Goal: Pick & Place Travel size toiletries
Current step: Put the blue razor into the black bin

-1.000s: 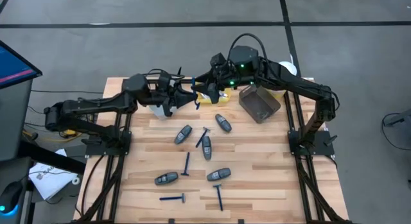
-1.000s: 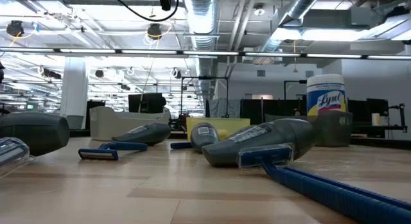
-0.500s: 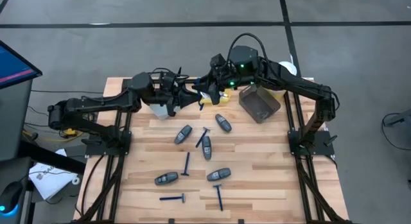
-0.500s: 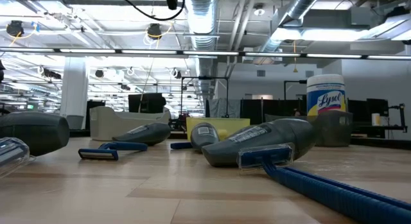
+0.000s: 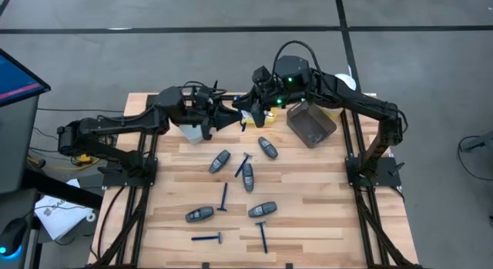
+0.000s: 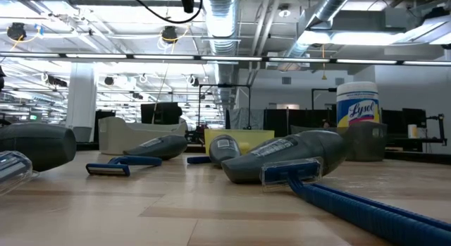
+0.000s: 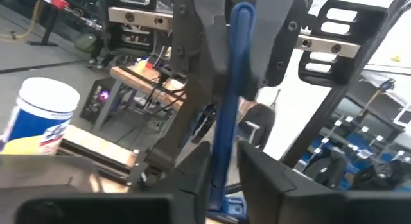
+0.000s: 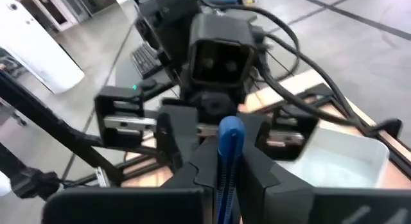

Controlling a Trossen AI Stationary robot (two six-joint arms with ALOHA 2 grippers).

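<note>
A thin blue razor [image 5: 242,122] hangs in the air over the table's far middle, between my two grippers, which face each other. My right gripper [image 8: 221,166] [image 5: 247,112] is shut on it. My left gripper [image 7: 221,166] [image 5: 231,117] is open by a small gap, with a finger on either side of the razor's other end. On the table lie several dark grey oval pods [image 5: 221,161] and more blue razors [image 5: 224,197]. The low view shows neither gripper. My right gripper pinches the razor's blue handle [image 8: 223,176] between its two fingers. The handle lies along the fingers, and its rounded end [image 8: 231,129] sticks up above their tips. The razor is lifted clear of the table. My left gripper's fingers [image 7: 192,176] flank the handle's lower part [image 7: 221,153]; whether they touch it, I cannot tell.
Under the grippers a white bin [image 5: 192,130] and a yellow bin [image 5: 258,119] stand along the far edge, with a brown bin [image 5: 311,124] to their right. A wipes canister [image 6: 357,105] stands at the far right corner. Pods and razors lie scattered over the table's middle and near part.
My right gripper has shut on the blue razor. Both arms have stayed where they were, and the razor has stayed in the air between them.
</note>
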